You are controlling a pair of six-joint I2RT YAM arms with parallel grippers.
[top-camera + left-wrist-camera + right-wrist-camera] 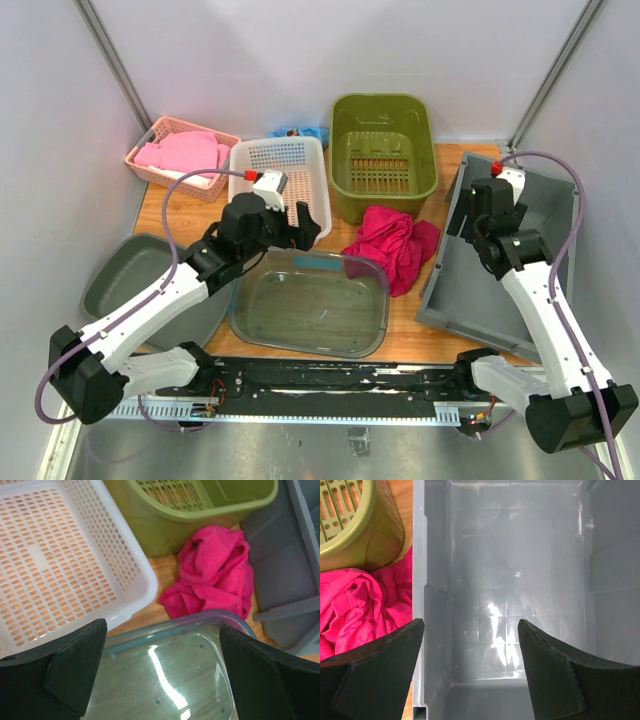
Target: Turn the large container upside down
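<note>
A large clear container (310, 300) with rounded corners lies at the front centre of the wooden table; its glossy flat face (170, 675) catches glare, and I cannot tell which way up it stands. My left gripper (305, 232) hovers over its far edge, open (162, 630), holding nothing. A large grey bin (470, 290) sits at the right, mouth up and bare inside (520, 555). My right gripper (478, 245) hangs above the bin, open (470, 622), with nothing between its fingers.
A crumpled pink cloth (392, 245) lies between the clear container and the grey bin. Behind stand a green slotted basket (382, 150), a white perforated basket (280, 175) and a pink basket (180, 155) holding pink fabric. A grey oval tub (130, 280) sits front left.
</note>
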